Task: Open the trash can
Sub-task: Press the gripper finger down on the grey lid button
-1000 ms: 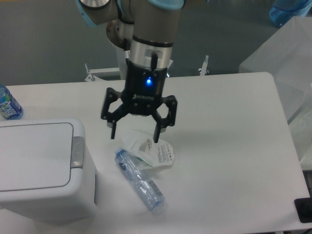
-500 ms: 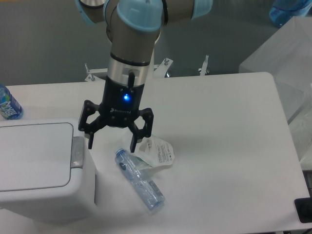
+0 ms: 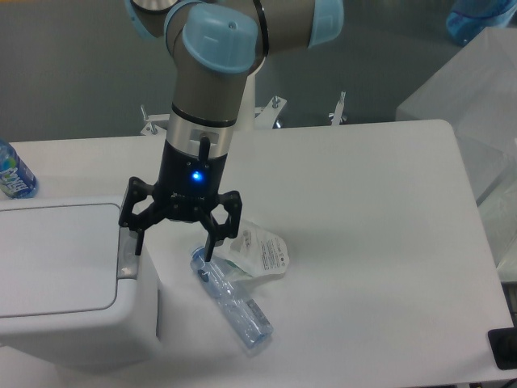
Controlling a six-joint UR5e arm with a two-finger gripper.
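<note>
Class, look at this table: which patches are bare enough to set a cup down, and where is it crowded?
Bare: the table's right half, right of the crumpled packet, and the far strip behind the hand. Crowded: the left front, where the trash can, hand, clear bottle and packet cluster.

Even, cool overhead light, and the white table [image 3: 371,210] reads bright with no harsh glare. Soft shadow sits beside the trash can [image 3: 65,283]. A blue indicator light [image 3: 194,175] glows on the gripper [image 3: 174,242]. Picture's slightly soft and grainy throughout.
</note>
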